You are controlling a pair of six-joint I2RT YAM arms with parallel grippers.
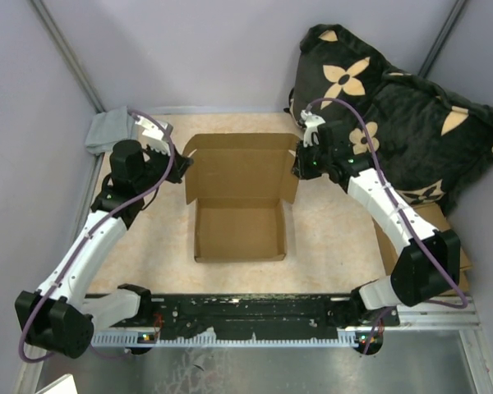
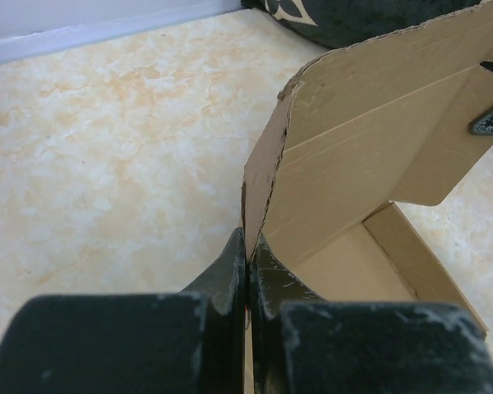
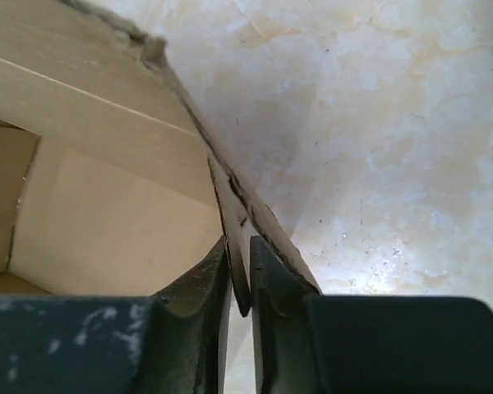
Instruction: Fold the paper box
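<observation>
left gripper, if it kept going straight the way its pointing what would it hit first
The paper box: the left gripper is shut on the edge of its raised side flap, so going straight on would drive it into that flap first. Depth beyond it is unclear.

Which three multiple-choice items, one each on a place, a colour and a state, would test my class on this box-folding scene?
1. Where does the flowered cushion lie? A: to the far right of the paper box; B: to its near left; C: inside it.
2. What colour is the paper box? A: white; B: brown; C: blue.
3. How is the left pincer? A: wide open; B: out of view; C: shut on a box flap.
Answers: 1 A, it fills the far right corner; 2 B, it is plain brown cardboard; 3 C, the left wrist view shows it pinching the flap's edge.
</observation>
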